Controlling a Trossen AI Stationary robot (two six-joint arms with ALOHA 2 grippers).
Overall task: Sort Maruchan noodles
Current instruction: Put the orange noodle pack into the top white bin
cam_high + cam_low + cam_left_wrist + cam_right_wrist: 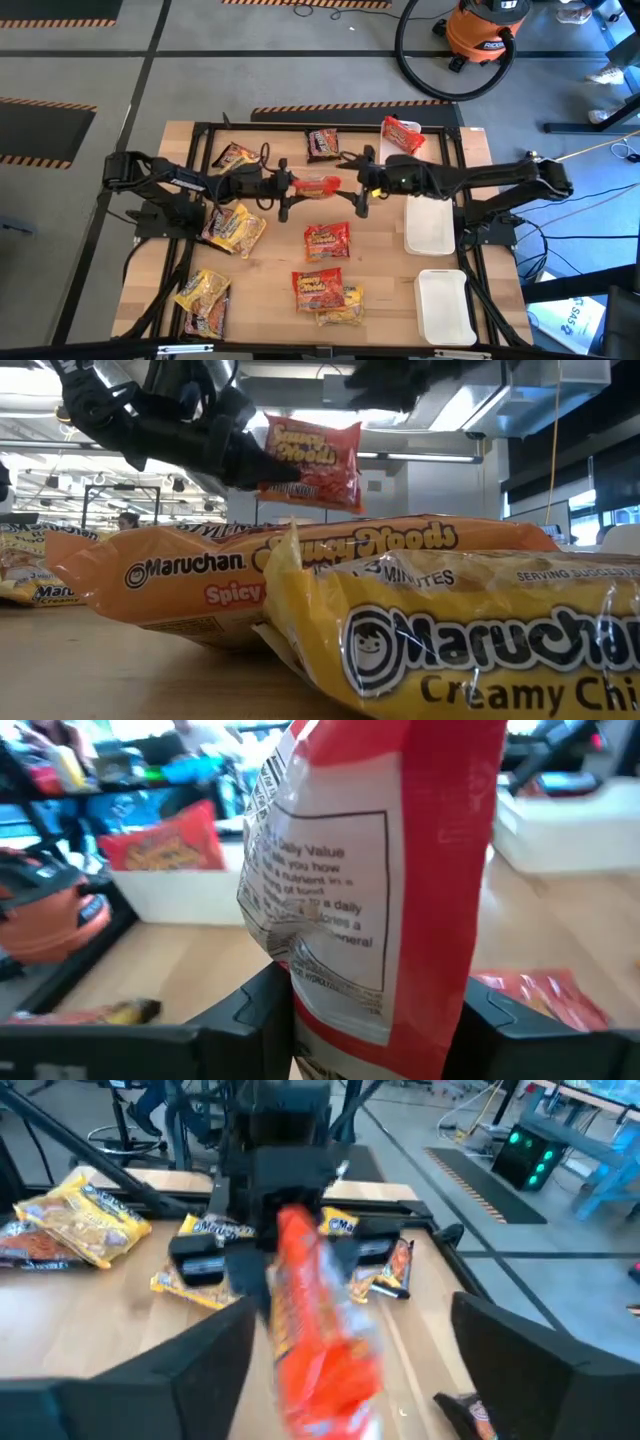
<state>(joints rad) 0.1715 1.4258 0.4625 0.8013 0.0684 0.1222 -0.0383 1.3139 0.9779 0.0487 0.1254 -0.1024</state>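
A red Maruchan noodle packet (315,183) hangs in the air over the table's middle, with my left gripper (283,190) shut on its left end. In the low view it shows well above the table (312,460). My right gripper (362,195) stands open at the packet's right end. In the right wrist view its fingers (205,1365) stand wide on either side of the packet (320,1320) without touching it. Other packets lie flat on the table: yellow ones (235,228), red ones (327,240) and dark ones (322,143). My left gripper pinches the red packet's left end (330,995) between its two fingers (255,1015). The fingers come at it about level from the table's left. The packet is lifted clear and stands on edge, its printed front toward the table's near side (312,460).
Three white trays (430,228) (445,308) lie at the right side. A red packet (403,133) rests on a tray at the far right. More packets lie near the front edge (205,292) (318,288) (340,306). An orange vacuum (487,30) stands beyond the table.
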